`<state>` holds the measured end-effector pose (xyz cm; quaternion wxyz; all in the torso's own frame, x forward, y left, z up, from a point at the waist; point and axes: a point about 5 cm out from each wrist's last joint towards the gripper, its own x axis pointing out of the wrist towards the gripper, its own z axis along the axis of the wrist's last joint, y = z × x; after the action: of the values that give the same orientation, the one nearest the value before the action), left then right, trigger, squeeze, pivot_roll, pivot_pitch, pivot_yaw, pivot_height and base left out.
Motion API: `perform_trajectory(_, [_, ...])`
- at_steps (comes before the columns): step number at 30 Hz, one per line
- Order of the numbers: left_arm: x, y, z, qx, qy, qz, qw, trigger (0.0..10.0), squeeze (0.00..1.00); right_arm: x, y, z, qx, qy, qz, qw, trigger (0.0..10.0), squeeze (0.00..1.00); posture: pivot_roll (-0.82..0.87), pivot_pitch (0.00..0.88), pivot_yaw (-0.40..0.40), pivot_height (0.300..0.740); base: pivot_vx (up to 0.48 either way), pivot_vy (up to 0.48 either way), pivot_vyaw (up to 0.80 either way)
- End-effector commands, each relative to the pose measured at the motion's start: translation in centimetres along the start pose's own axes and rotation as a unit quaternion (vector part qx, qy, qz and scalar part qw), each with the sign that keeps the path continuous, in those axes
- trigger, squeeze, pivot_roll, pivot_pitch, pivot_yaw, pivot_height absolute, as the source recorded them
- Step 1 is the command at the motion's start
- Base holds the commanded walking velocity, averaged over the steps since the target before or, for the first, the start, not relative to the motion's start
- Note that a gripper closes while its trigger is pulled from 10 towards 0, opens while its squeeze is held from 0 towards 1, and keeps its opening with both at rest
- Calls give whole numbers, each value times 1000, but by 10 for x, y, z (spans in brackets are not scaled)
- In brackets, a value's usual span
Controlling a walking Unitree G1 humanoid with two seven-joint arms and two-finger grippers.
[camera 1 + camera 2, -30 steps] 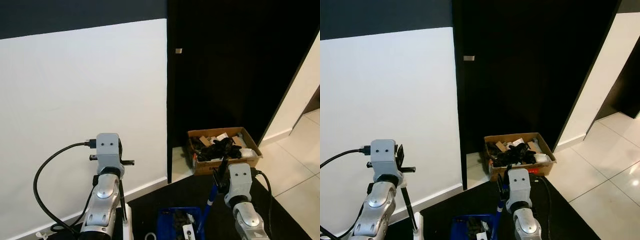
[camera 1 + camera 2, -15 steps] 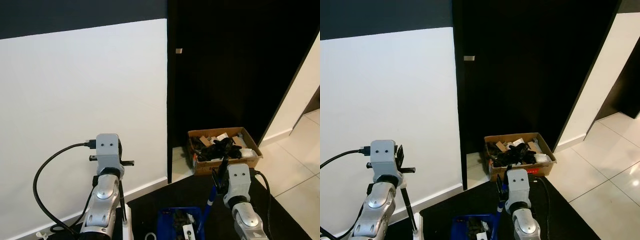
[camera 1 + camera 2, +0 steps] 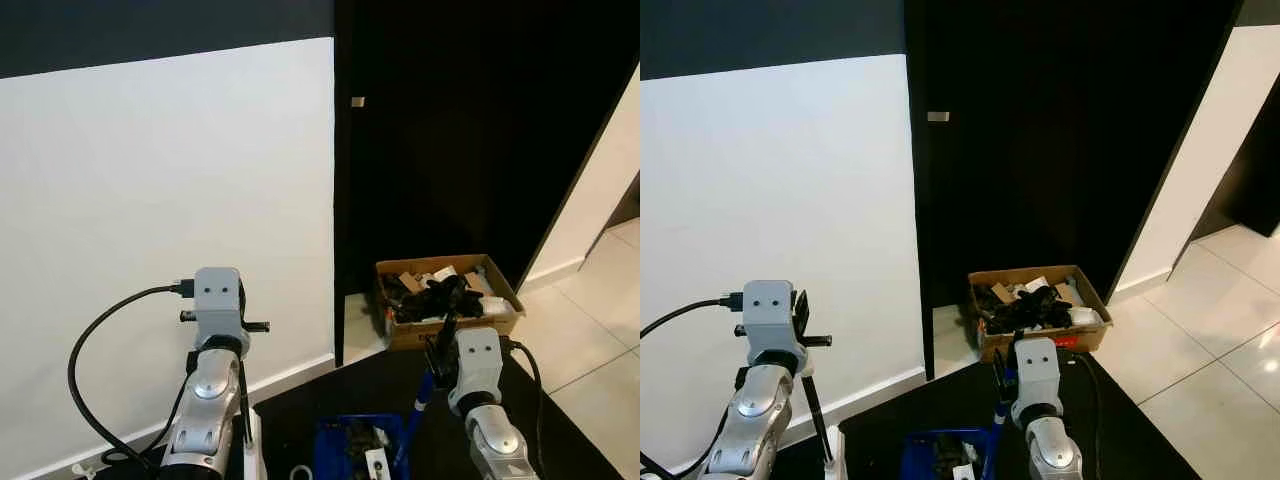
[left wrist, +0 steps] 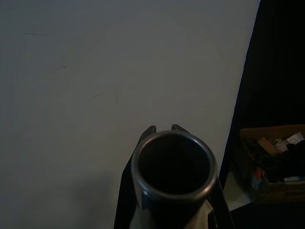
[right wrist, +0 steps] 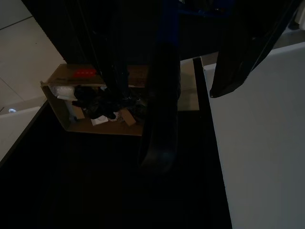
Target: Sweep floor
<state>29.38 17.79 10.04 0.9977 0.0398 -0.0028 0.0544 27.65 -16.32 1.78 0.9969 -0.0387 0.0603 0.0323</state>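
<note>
My left gripper point(image 4: 164, 129) is shut on a black broom handle point(image 3: 244, 400); the handle's open tube end point(image 4: 172, 164) faces the left wrist camera. The broom's white head point(image 3: 253, 448) stands low by the white wall. My right gripper point(image 5: 167, 95) is open around the blue dustpan handle point(image 3: 421, 398), which runs between its dark fingers point(image 5: 240, 52). The blue dustpan point(image 3: 345, 445) hangs low between my arms, with dark debris and a white scrap in it.
An open cardboard box point(image 3: 452, 333) full of black and mixed clutter stands on the floor ahead right, against the black wall point(image 3: 450, 150). A white wall point(image 3: 170, 220) rises ahead left. A black mat point(image 3: 375, 375) lies underfoot, pale tiles point(image 3: 590, 345) to the right.
</note>
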Motion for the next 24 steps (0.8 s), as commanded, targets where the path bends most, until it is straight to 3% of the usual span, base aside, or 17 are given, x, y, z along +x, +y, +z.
perform_trajectory(1, [0, 4, 10, 10, -23, 6, 1000, 10000, 0, -1, 3, -1, 3, 4, 4, 1000, 10000, 0, 13, 13, 11, 740, 0, 0, 0])
perform_trajectory(24, [-3, 3, 8, 11, -20, 10, 1000, 10000, 0, 2, 4, 3, -2, -4, 10, 1000, 10000, 0, 24, 0, 6, 740, 0, 0, 0])
